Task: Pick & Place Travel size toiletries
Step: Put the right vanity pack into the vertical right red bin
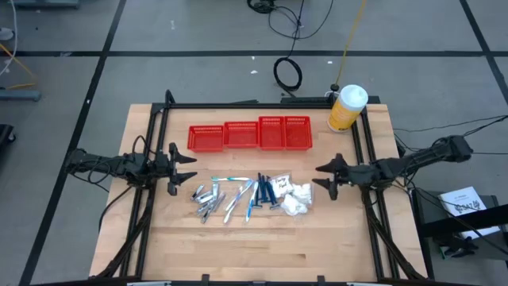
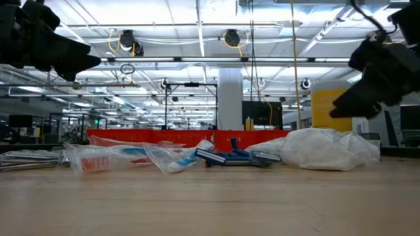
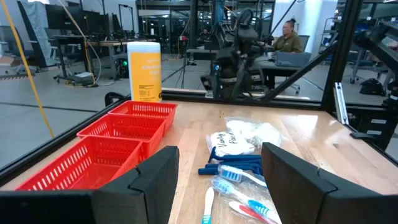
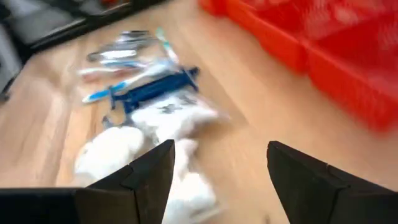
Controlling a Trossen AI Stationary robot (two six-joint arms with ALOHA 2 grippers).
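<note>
The travel size toiletries lie in a loose pile on the wooden table: silvery tubes [image 1: 205,195] at the left, teal-and-white sticks [image 1: 238,195] and dark-blue ones [image 1: 268,191] in the middle, white clear-wrapped packets [image 1: 295,199] at the right. My left gripper [image 1: 184,169] hovers open at the pile's left, above the table. My right gripper [image 1: 324,176] hovers open at the pile's right, tipped slightly down toward the packets [image 4: 155,137]. Neither touches anything.
A row of red mesh baskets [image 1: 249,135] stands behind the pile. A yellow white-capped bottle [image 1: 347,107] stands at the far right corner. A black frame [image 1: 262,106] rims the table. Bare wood lies in front of the pile. A person sits beyond the table [image 3: 290,36].
</note>
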